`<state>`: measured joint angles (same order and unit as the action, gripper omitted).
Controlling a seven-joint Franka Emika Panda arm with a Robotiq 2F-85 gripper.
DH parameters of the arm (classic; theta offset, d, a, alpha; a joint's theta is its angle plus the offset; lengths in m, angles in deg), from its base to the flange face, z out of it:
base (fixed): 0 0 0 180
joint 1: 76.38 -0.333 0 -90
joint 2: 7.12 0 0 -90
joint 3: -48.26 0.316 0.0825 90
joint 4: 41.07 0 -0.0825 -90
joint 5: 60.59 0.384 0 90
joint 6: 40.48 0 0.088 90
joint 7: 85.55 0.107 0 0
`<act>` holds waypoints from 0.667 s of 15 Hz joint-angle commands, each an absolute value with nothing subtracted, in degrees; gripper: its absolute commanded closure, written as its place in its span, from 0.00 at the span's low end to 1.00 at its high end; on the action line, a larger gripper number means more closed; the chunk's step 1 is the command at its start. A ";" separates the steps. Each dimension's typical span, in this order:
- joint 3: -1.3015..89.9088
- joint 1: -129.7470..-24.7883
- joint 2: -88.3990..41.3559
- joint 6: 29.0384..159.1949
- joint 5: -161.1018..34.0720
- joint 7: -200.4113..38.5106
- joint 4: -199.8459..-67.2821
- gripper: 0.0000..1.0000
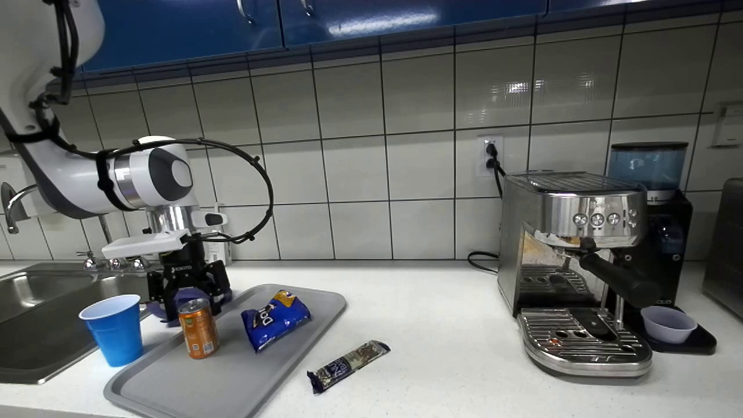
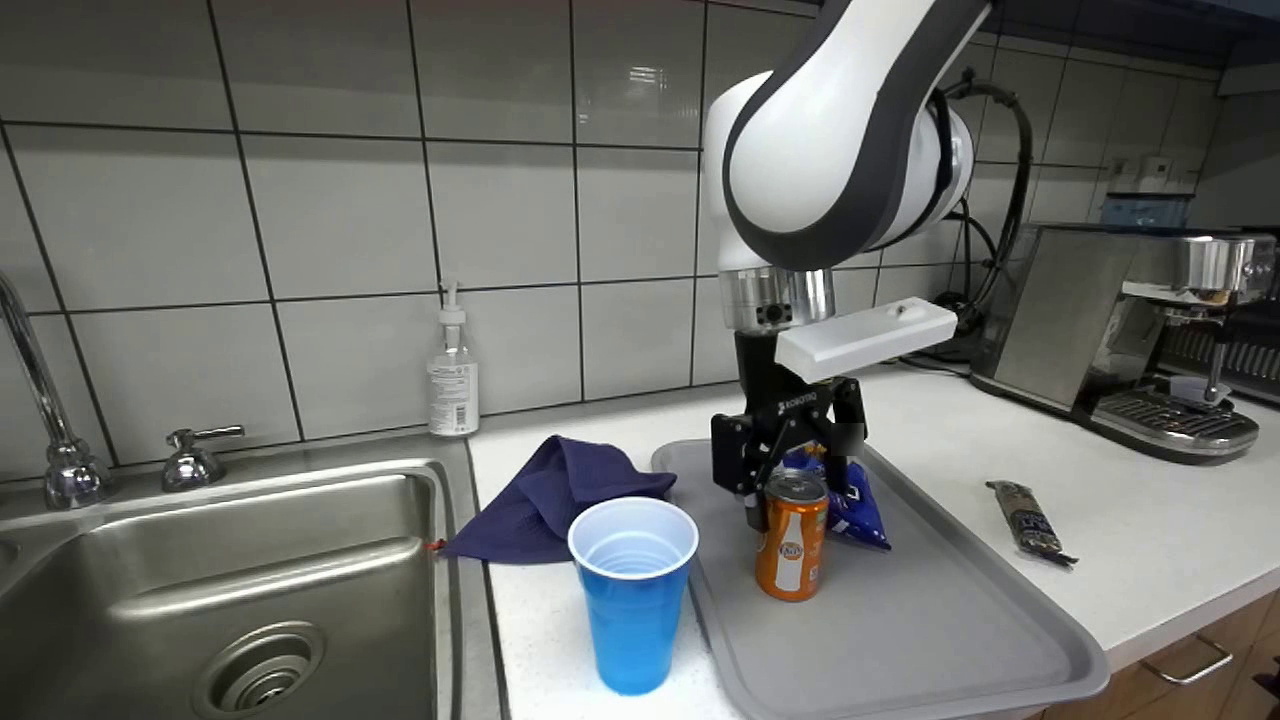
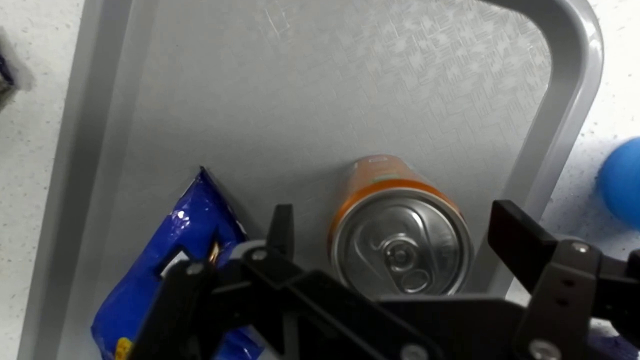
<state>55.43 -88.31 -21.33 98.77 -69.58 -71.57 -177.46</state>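
The white arm (image 2: 800, 170) has grey bands (image 2: 887, 155), black cable (image 1: 271, 197) looping at three o'clock; the black gripper (image 3: 392, 225) bears screws (image 3: 580, 247) and white lettering (image 2: 798, 402).

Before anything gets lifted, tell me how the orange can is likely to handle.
The can has smooth, shiny sides, so it may slip in a loose grip. It stands upright on the tray, taller than wide, so a high push could tip it; being round, it would probably then roll. Its top looks unopened, so it may be full and fairly heavy.
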 commanded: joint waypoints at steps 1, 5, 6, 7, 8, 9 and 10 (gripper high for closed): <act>54.75 -88.09 -21.68 100.04 -69.26 -71.56 -177.69 0.00; 54.37 -88.26 -22.03 100.51 -69.32 -71.42 -177.80 0.35; 54.38 -88.32 -22.10 100.55 -69.31 -71.40 -177.78 0.42; 54.41 -88.39 -22.20 100.64 -69.31 -71.34 -177.78 0.49; 54.45 -88.43 -22.26 100.71 -69.28 -71.34 -177.78 0.58; 54.50 -88.47 -22.24 100.74 -69.25 -71.38 -177.83 0.62; 54.51 -88.54 -22.32 100.75 -69.32 -71.27 -177.79 0.62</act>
<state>54.53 -88.31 -22.34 99.88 -69.57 -71.57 -177.46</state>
